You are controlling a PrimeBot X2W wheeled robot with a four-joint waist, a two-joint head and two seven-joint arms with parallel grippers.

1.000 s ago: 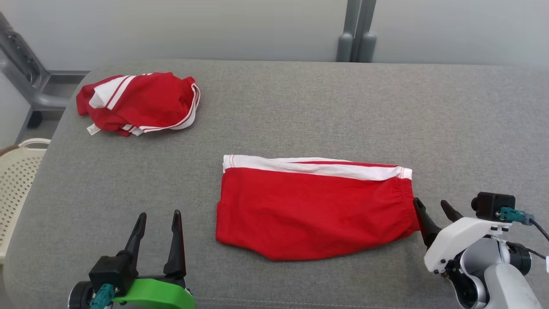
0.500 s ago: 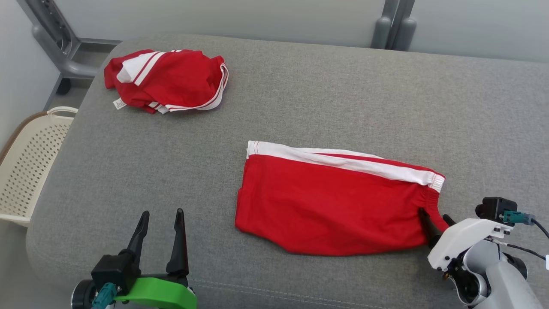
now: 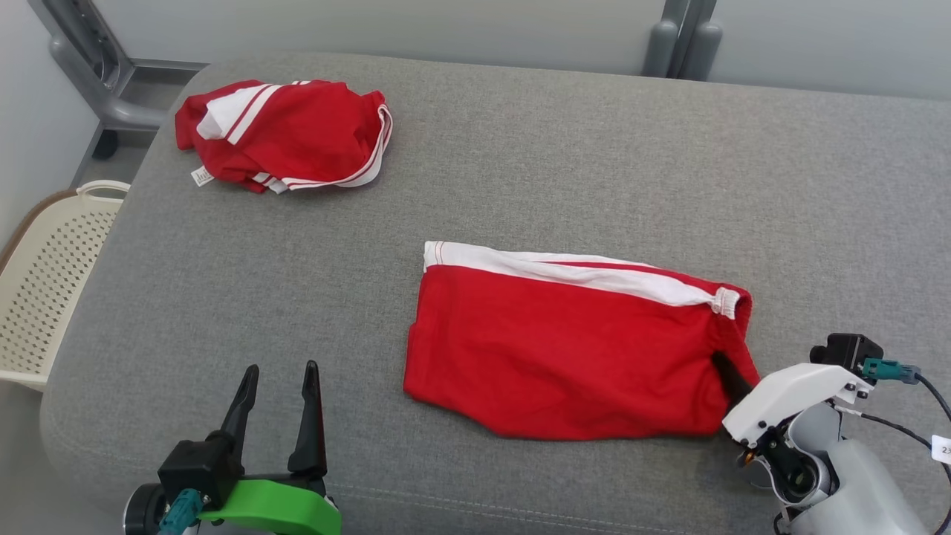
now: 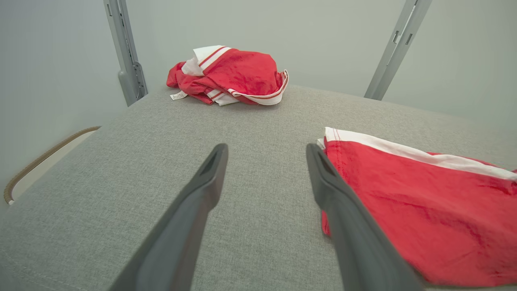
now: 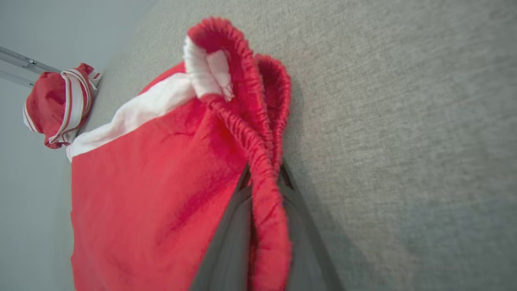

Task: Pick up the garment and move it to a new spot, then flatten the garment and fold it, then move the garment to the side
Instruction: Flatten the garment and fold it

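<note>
- R gripper (image 3: 726,369): fingers clamped on the red shorts (image 3: 557,349) at the elastic waistband (image 5: 258,161) (fabric pinched between both tips).
- L gripper (image 3: 281,368): fingers apart, nothing between; shorts lie just right of its tips on the grey cushion (image 3: 594,163).
- Crumpled red garment (image 3: 282,134): well beyond L tips.

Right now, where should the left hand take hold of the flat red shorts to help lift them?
Probably grip the flat red shorts by their left edge, coming in low from the robot's left: that edge lies flat facing the open left hand, opposite the elastic waistband the right hand pinches.
</note>
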